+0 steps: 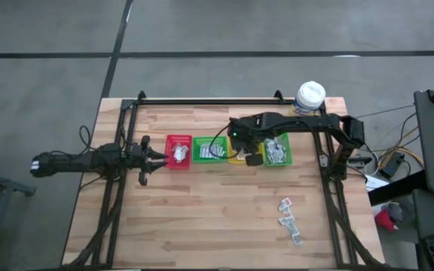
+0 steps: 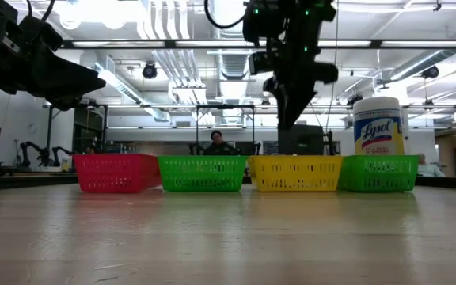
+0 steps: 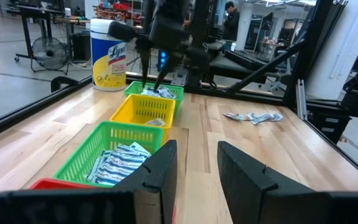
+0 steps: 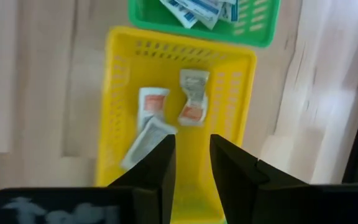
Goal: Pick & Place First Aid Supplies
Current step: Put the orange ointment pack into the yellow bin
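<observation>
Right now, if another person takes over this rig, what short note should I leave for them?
Right gripper: open, nothing between its fingers, hanging above the yellow bin.
Left gripper: open, empty, waiting at the table's left side beside the red bin.
Done: three sachets lie in the yellow bin. The red bin, the middle green bin and the right green bin each hold sachets too.
Left: a small group of loose sachets lies on the table near its front right, not yet sorted.
The wipes tub stands at the back right corner.
</observation>
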You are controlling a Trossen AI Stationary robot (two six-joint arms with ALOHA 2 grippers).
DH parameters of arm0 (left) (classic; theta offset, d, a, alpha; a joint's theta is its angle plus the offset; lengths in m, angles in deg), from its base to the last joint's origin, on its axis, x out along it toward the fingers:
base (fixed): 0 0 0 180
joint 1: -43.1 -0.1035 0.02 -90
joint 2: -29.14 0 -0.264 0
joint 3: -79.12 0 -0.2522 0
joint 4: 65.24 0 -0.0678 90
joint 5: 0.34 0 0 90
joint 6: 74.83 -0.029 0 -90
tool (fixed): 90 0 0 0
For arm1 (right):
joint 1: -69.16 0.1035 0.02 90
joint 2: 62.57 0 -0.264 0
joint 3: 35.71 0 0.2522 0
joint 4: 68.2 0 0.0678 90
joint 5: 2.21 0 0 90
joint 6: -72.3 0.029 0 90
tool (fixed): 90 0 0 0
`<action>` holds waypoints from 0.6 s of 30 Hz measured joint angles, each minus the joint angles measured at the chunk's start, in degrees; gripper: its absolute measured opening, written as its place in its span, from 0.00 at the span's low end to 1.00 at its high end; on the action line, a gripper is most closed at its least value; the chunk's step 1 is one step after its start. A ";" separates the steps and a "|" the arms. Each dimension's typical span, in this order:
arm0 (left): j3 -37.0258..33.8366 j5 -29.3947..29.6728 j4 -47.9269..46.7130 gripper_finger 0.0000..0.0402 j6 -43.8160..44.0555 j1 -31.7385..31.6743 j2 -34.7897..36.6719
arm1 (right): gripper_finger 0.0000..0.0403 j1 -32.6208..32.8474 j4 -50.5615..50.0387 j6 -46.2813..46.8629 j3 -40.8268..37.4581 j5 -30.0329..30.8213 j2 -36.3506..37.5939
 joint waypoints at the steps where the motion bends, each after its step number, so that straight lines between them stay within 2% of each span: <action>1: 0.00 0.00 0.00 0.28 -0.02 0.01 -0.01 | 0.24 0.40 -1.89 1.64 1.03 -0.04 0.00; 8: 0.01 0.00 -0.02 0.28 -0.06 0.00 0.00 | 0.21 4.07 -11.91 15.58 3.30 -2.38 0.04; 12: 0.00 0.00 -0.02 0.28 -0.04 0.01 0.01 | 0.18 7.10 -16.52 22.05 1.56 -5.44 0.04; 18: 0.00 0.00 -0.02 0.28 -0.03 0.01 0.01 | 0.14 13.50 -19.96 28.93 -1.31 -6.45 0.04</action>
